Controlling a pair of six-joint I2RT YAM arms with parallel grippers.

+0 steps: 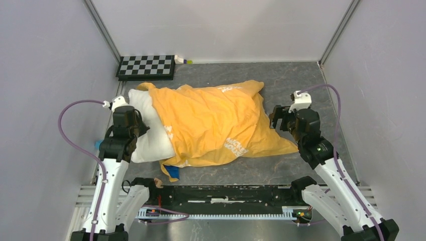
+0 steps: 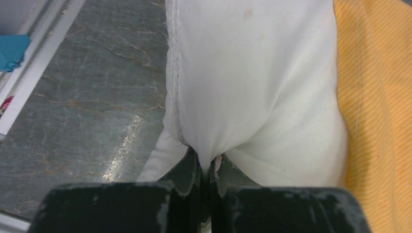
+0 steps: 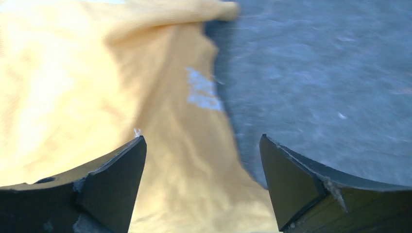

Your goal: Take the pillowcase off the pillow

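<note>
**Grey marbled table with a half-covered pillow**

A dark grey, marble-patterned table (image 1: 301, 80) sits between pale walls. A plump white pillow (image 1: 148, 138) lies on it, left of centre, with its left end bare. An orange-yellow pillowcase (image 1: 211, 123) covers the rest. Its loose right end is spread flat on the tabletop, and a blue corner shows at its near edge. In the far left corner rests a black-and-white checkerboard (image 1: 146, 66), with a small white object (image 1: 181, 60) just beside it.
</note>
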